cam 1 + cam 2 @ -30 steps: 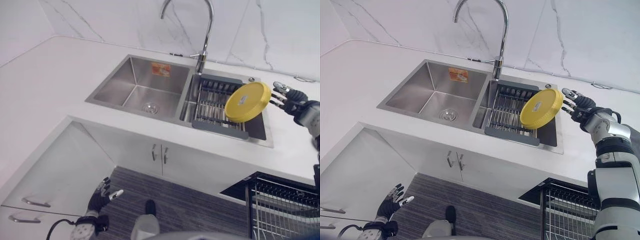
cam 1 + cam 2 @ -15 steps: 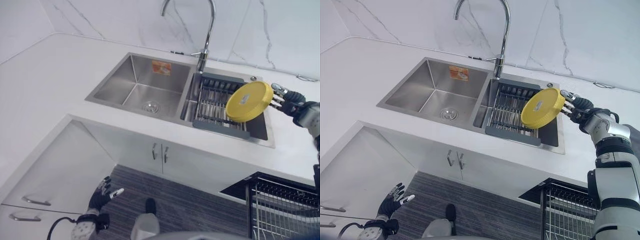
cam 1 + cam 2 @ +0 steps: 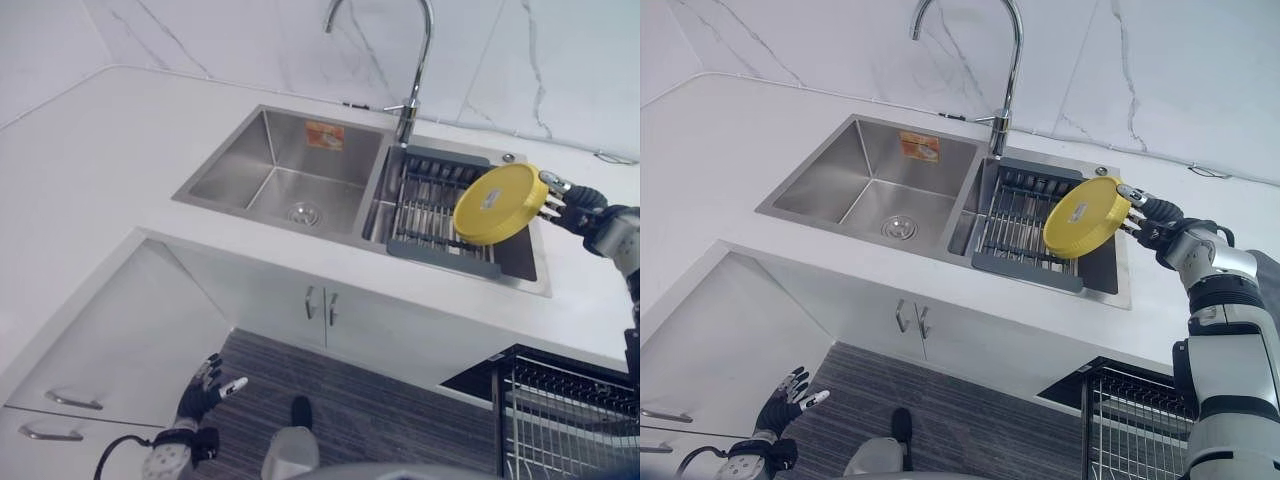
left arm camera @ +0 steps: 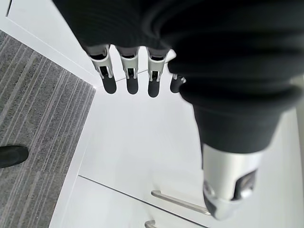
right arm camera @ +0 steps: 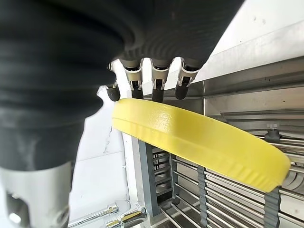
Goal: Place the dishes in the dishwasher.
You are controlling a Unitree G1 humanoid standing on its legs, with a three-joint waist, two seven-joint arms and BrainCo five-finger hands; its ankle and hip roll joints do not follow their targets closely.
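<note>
A round yellow plate point(image 3: 497, 203) stands tilted on edge in the dark drying rack point(image 3: 425, 215) in the sink's right basin. My right hand point(image 3: 582, 206) is at the plate's right rim, open, the tips of its straight fingers point(image 5: 159, 80) just meeting the rim and the thumb apart from it. Down by the floor, in front of the corner cabinet, my left hand point(image 3: 200, 392) hangs open and holds nothing; its fingers point(image 4: 128, 71) point at the white cabinet front.
The steel left basin point(image 3: 285, 170) holds nothing, and the tall faucet point(image 3: 415, 70) rises between the basins. At the lower right the dishwasher's wire rack point(image 3: 565, 410) is pulled out. White countertop surrounds the sink; cabinet doors point(image 3: 320, 305) are below it.
My right hand has come in leftward to the plate, and its fingertips now meet the rim. The plate and the left hand have stayed put.
</note>
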